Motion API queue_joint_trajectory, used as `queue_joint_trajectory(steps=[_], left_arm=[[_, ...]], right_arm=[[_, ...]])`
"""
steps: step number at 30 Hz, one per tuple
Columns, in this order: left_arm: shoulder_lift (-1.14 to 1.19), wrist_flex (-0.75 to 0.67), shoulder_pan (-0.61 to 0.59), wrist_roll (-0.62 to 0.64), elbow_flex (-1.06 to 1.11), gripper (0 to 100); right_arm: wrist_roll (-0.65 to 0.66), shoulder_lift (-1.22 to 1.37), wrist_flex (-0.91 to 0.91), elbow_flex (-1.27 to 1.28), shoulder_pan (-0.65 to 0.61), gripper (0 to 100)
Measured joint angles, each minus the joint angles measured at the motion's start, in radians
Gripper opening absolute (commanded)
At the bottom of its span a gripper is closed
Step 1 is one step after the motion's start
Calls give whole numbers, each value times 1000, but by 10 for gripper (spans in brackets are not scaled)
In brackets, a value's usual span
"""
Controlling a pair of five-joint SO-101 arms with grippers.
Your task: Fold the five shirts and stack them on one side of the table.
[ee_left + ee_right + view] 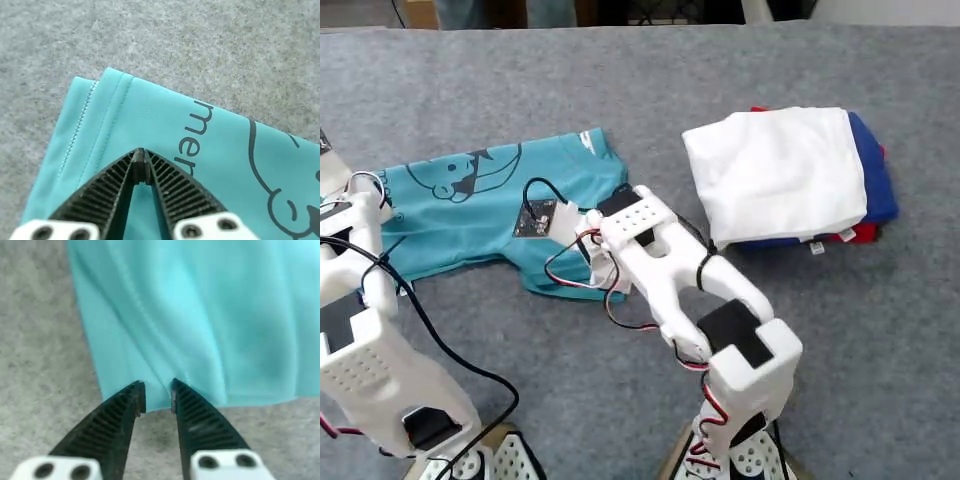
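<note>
We look down on a grey felt-covered table [880, 330]. On its left half a teal shirt [470, 215] lies folded in half lengthwise, its dark line-drawn print facing up.

On the right half, well apart from it, sits a pile of folded shirts. A white shirt [775, 170] is on top, a blue shirt [878, 175] shows beneath it, and a red shirt [860, 235] peeks out at the bottom edge.

Two white arms rise from the near edge of the table. The right arm [690, 280] stretches across to the near hem of the teal shirt, trailing red and black wires. The left arm [365, 340] stands at the shirt's left end.

At the right wrist, we see the right gripper [156, 392] down at the hem. Its ribbed black jaws are a narrow gap apart, with the cloth's edge lying between the tips.

At the left wrist, the left gripper [141, 167] sits over a stitched corner of the shirt beside the printed lettering. Its jaws are brought together tip to tip, and we cannot tell whether any cloth is caught between them.
</note>
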Motion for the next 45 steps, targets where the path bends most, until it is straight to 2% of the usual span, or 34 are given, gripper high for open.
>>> queue_joint_trajectory(steps=[4, 7, 19, 29, 34, 45], left_arm=[[0, 0, 0, 0, 0, 29], [0, 0, 0, 0, 0, 29], [0, 0, 0, 0, 0, 29], [0, 0, 14, 0, 0, 29], [0, 0, 14, 0, 0, 29], [0, 0, 14, 0, 0, 29]], right_arm=[[0, 18, 2, -26, 0, 97], [0, 18, 2, -29, 0, 10], [0, 21, 5, -54, 14, 14], [-23, 21, 301, -273, 31, 14], [-37, 21, 407, -296, 6, 14], [-37, 29, 420, -269, 0, 15]])
